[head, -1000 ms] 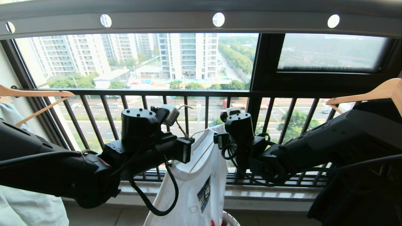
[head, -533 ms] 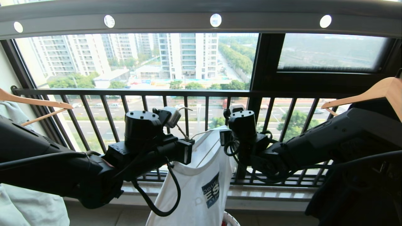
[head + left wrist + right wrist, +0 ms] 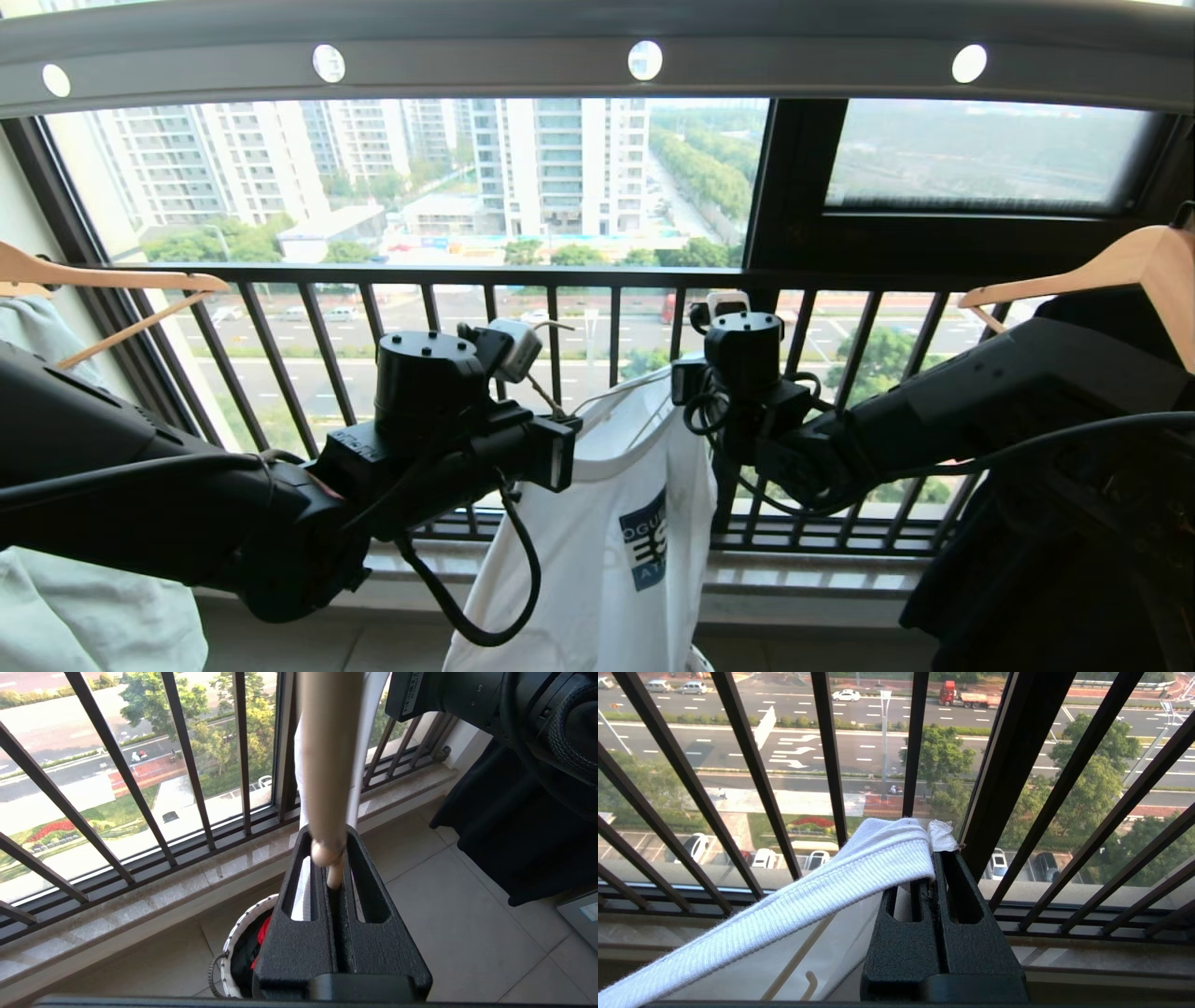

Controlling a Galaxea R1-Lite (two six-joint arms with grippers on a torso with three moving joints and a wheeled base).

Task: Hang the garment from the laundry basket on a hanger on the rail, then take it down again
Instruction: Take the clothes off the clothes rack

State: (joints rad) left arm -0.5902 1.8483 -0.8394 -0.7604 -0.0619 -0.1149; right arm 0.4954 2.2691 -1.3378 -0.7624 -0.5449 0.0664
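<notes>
left fingers point(image 3: 334, 877) clamped on hanger point(image 3: 327, 765), right fingers point(image 3: 937, 858) pinching garment point(image 3: 831, 886) collar

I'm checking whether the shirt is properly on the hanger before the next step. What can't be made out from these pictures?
- Hanger: head view, mostly inside the T-shirt; far end unseen.
- Right tool: head view, hidden behind its wrist; only the right wrist view shows it shut on the ribbed neck.
- Left tool: hook above its grip blurred in the left wrist view.
- Laundry basket: contents blocked by the tool.
</notes>
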